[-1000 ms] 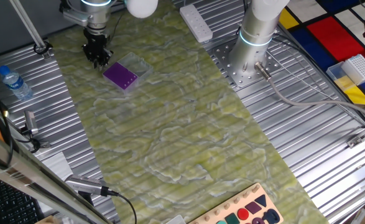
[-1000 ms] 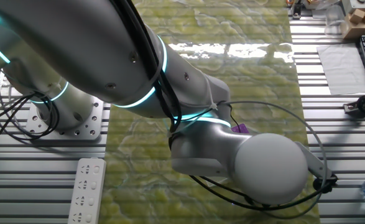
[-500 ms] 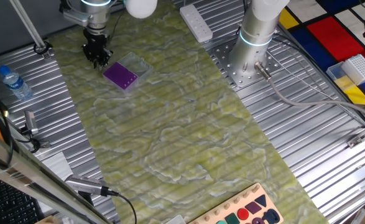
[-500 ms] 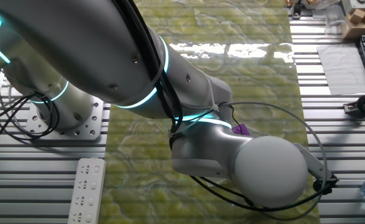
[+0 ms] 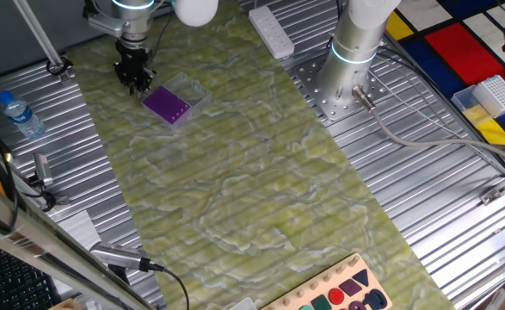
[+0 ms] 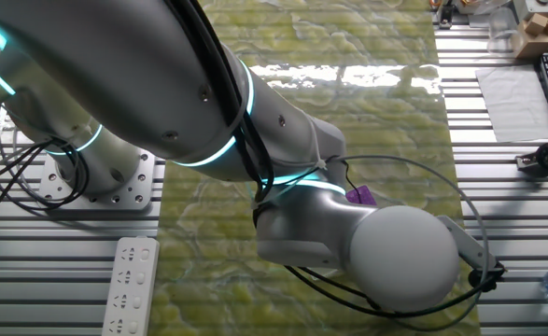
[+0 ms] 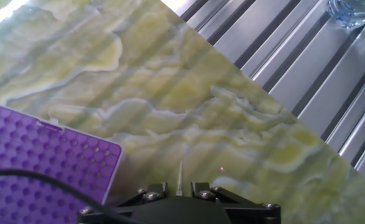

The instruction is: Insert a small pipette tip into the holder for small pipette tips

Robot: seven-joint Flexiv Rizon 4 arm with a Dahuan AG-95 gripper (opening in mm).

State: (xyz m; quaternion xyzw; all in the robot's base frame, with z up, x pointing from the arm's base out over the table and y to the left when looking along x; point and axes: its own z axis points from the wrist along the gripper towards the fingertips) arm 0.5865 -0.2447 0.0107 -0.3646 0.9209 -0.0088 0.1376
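Holder [image 7: 42, 168] left of claw [image 7: 178, 186], pipette tip [image 7: 180, 177] — beside it

We see an arm [image 6: 189, 103] built of smooth, rounded silver-grey segments, with thin rings of glowing cyan light at the joints. One joint ends in a pale domed cap [image 6: 404, 252]. Black cables run along the links and loop loosely off the wrist. The base column [image 5: 355, 43] is white-grey, carries its own cyan ring, and sits on a perforated metal plate; a grey hose leaves it near the bottom. The gripper [image 5: 135, 76] is black and compact. In the hand view its dark fingers [image 7: 150, 193] show small silver screw heads.
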